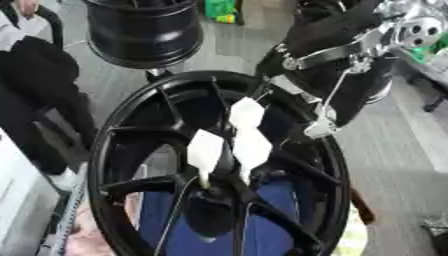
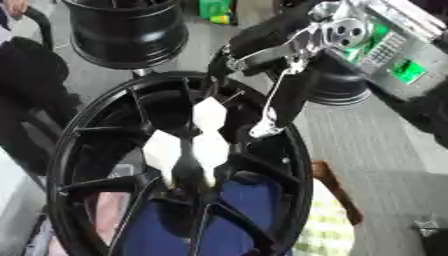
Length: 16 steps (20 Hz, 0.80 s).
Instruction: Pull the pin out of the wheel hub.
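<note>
The wheel (image 1: 219, 165) lies flat, face up. Three white pins (image 1: 247, 114) stick out of its middle. The right hand (image 2: 262, 37) reaches over the rim to grab one; its fingers are open.

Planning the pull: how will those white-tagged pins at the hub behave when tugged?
The white tags look like chunky hexagonal blocks. Their stems sit between the spokes of the black wheel, so they may snag. The right hand hangs near the rim.
</note>
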Available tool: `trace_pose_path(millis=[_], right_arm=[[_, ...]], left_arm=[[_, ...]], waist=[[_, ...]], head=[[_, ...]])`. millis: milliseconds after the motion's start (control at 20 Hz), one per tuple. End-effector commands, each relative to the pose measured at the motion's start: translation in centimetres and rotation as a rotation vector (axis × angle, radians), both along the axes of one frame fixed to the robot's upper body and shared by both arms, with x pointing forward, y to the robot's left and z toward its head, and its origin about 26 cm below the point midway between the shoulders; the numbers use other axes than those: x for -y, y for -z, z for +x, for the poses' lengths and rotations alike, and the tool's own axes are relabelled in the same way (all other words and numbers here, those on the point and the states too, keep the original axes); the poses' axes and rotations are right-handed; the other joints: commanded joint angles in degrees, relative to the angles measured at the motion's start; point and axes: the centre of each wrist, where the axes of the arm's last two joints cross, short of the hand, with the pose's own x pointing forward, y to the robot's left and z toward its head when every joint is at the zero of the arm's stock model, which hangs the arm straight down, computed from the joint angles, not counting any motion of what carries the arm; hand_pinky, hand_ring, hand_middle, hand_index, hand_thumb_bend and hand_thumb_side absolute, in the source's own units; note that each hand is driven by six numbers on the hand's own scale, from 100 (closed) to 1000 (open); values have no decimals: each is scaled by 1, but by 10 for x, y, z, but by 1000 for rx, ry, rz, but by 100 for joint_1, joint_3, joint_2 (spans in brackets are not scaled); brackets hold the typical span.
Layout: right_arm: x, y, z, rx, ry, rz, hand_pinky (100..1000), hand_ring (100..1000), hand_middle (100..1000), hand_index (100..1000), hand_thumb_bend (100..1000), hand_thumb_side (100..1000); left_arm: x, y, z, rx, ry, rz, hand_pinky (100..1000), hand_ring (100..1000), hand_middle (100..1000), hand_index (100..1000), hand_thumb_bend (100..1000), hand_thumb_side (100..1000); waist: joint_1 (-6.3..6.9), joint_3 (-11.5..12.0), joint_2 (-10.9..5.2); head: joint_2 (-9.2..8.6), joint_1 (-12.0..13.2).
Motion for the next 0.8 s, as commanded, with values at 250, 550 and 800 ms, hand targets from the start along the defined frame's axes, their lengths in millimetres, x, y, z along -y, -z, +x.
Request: trace_pose_path(millis=[250,550,800], right_arm=[[-3,-6,-9,23,-5,-1,870,860,826,914,390,435],[-9,-4,-18,27,-23,-8,864,856,821,913,422,395],[-13,-3,-23,30,-16,-7,855,848,811,916,426,365]], left_arm=[[0,-8,-3,21,7,28,752,811,729,840,215,570],[0,-8,-3,18,5,27,752,811,730,839,214,571],[-1,-8,-3,17,2,27,752,812,730,839,217,569]], waist=[[19,-14,-30],[7,-22,-19],[12,-24,-33]], head=[[-143,72],[-161,111],[-142,129]])
